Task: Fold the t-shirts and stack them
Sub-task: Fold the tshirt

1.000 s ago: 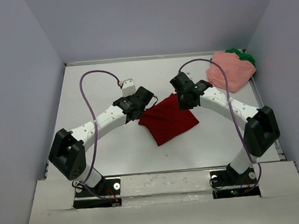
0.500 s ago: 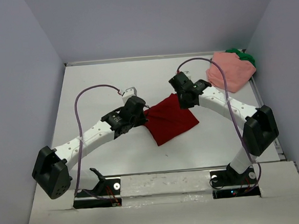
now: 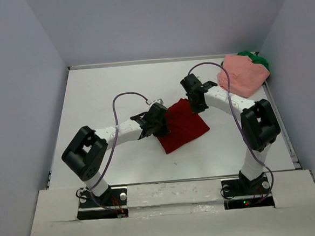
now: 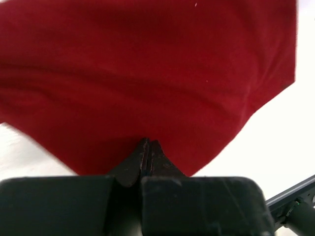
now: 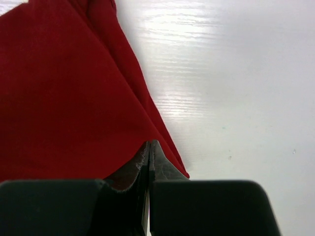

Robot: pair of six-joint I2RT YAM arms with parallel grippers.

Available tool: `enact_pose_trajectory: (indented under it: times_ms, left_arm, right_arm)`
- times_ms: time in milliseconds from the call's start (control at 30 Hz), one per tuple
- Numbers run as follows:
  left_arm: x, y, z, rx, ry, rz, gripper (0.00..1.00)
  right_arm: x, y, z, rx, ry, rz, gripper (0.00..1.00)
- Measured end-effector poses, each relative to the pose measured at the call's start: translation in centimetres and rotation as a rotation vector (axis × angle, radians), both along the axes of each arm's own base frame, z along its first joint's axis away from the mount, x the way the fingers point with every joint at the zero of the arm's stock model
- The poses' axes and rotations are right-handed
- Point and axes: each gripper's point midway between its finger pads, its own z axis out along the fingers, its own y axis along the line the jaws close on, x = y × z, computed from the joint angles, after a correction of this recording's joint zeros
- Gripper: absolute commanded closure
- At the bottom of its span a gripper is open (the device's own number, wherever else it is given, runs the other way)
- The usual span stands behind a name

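– Dark red t-shirt (image 3: 186, 128), whereabouts?
– Lying folded small near the middle of the table (image 3: 107, 94), turned cornerwise; hovered over at its left edge by the left gripper (image 3: 161, 124), at its far right side by the right gripper (image 3: 195, 104).
– Jaws?
– Closed tight and empty above red cloth, both pairs; no gap visible in either wrist view.
– And beyond?
– Salmon pink t-shirt (image 3: 244, 75) bunched in the far right corner, well apart; green t-shirt (image 3: 259, 61) tucked behind, touching, mostly hidden.

Dark red shirt (image 5: 64, 98): fills left side, layered edge running diagonally. Right gripper (image 5: 149, 152): fingers pressed together, empty above the cloth's edge. White table (image 5: 236, 98): right side, glare-lit.
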Motion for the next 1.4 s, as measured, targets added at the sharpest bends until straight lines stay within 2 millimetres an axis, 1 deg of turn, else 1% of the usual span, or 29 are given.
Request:
enact_pose_trajectory:
  times_ms: [67, 167, 300, 400, 567, 633, 700, 867, 967, 1133, 1200, 1300, 1400]
  left_arm:
    - [-0.2, -0.7, -1.2, 0.000, 0.032, -0.021, 1.00]
    - [-0.4, -1.1, -2.0, -0.002, 0.055, -0.038, 1.00]
    - [-0.2, -1.7, -1.6, -0.025, 0.047, -0.051, 1.00]
    - [-0.2, -2.0, -1.4, -0.034, 0.042, -0.056, 1.00]
    - [-0.4, -1.9, -1.6, -0.026, 0.048, -0.059, 1.00]
    - [-0.5, -1.7, -1.7, -0.017, 0.055, -0.057, 1.00]
    - [-0.5, -1.7, -1.8, -0.006, 0.064, -0.055, 1.00]
    - [0.0, -1.6, -1.9, 0.029, 0.076, -0.042, 1.00]
    - [0.2, -1.6, -2.2, 0.047, 0.084, -0.038, 1.00]
    - [0.5, -1.2, -3.5, 0.085, 0.115, -0.032, 1.00]
    - [0.8, -1.0, -3.7, 0.087, 0.120, -0.022, 1.00]
    - [1.8, 0.0, -3.7, 0.082, 0.124, 0.012, 1.00]
    - [3.3, 1.4, -3.7, 0.075, 0.130, 0.064, 1.00]
  right_arm:
    - [0.4, 0.3, -0.5, 0.004, 0.010, 0.009, 1.00]
    - [1.1, 1.2, -1.1, 0.021, 0.027, 0.030, 1.00]
    - [1.7, 2.0, -1.5, 0.037, 0.035, 0.044, 1.00]
    - [1.7, 2.2, -1.7, 0.044, 0.040, 0.047, 1.00]
    - [1.9, 2.4, -1.8, 0.050, 0.037, 0.048, 1.00]
    - [2.0, 2.5, -2.2, 0.054, 0.035, 0.047, 1.00]
    - [1.8, 2.4, -2.9, 0.053, 0.043, 0.046, 1.00]
    - [0.2, 1.8, -5.5, 0.043, 0.097, 0.031, 1.00]
    - [0.3, 1.9, -5.6, 0.047, 0.090, 0.028, 1.00]
    - [0.4, 1.9, -5.7, 0.052, 0.080, 0.020, 1.00]
    - [0.3, 1.8, -5.8, 0.057, 0.075, 0.015, 1.00]
    - [0.0, 1.8, -5.8, 0.070, 0.063, 0.003, 1.00]
    - [-0.3, 1.8, -5.8, 0.091, 0.053, -0.009, 1.00]
